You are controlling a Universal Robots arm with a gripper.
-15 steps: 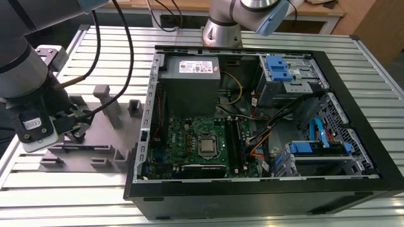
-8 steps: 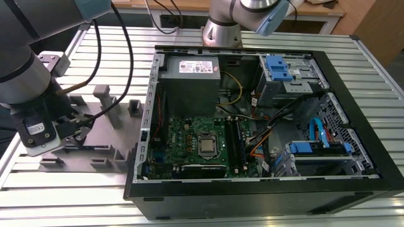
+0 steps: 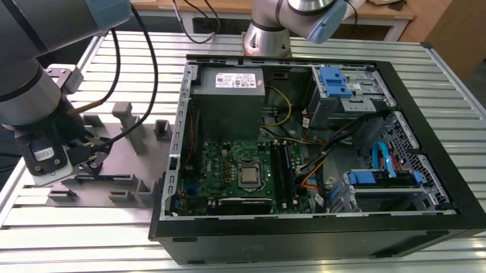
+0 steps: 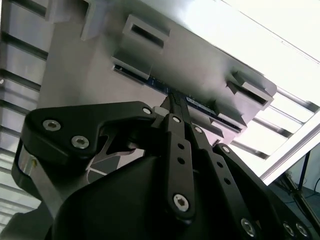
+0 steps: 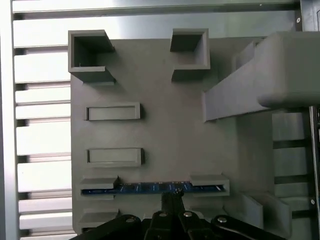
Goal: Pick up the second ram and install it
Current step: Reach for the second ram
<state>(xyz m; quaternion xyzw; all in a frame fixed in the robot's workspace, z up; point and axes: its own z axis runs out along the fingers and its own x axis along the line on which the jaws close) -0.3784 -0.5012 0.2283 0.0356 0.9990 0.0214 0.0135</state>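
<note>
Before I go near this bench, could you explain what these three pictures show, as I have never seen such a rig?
This is one grey robot arm with a black gripper. The exterior view looks from off the arm across a slatted metal table; both wrist views come from cameras riding on the arm. On the table are an open black computer case holding a green motherboard, and a grey plastic fixture plate. The gripper is at the middle of a thin, dark blue-green memory stick standing on edge in the plate's slots.
</note>
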